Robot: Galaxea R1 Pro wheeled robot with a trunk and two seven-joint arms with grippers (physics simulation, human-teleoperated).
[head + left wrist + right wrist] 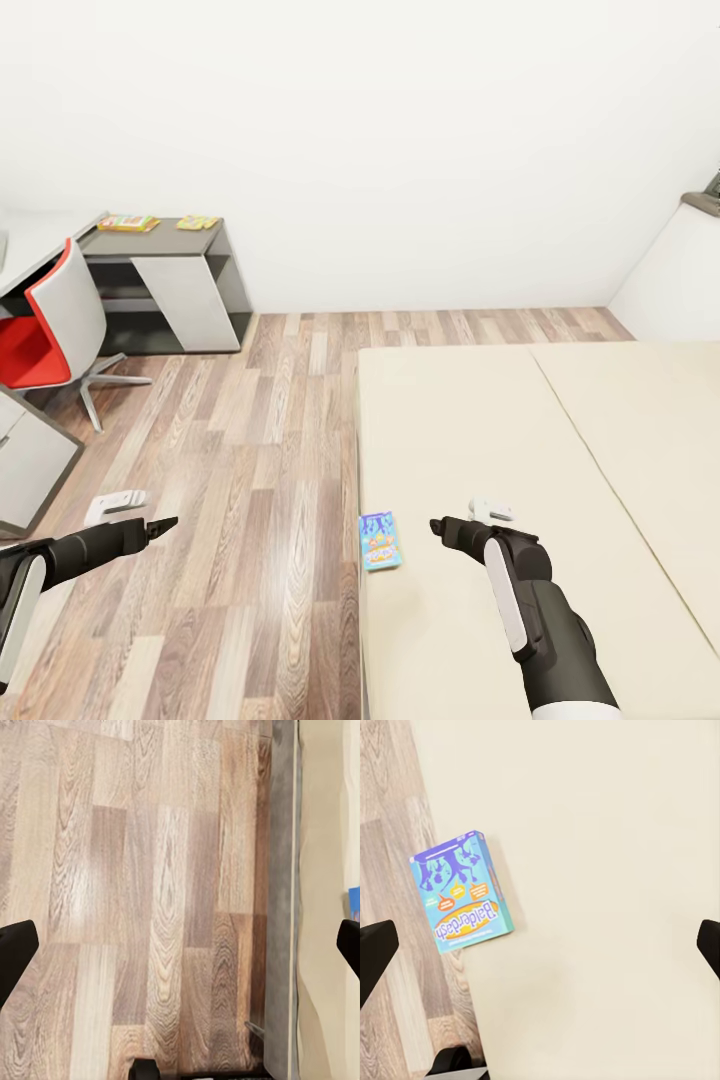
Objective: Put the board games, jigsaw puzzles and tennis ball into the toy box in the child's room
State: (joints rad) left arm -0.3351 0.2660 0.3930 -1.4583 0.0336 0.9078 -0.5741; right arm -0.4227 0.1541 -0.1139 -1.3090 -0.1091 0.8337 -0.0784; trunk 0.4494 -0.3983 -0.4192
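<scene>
Wood-plank floor (250,480) meets the beige bed (480,430); a blue cartoon-print board game (380,541) lies at its near edge, apparently overhanging. Both claws, left claw (180,949) and right claw (540,949), spread apart, empty.

Beige bed (520,440), blue board game (380,540) flat at its edge; dark desk (170,240), two puzzles (128,223)

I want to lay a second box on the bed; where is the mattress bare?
Bare: nearly all the bed, from the blue board game at its floor-side edge across to the wall side. Crowded only near that box, where the right gripper hovers, open.
</scene>
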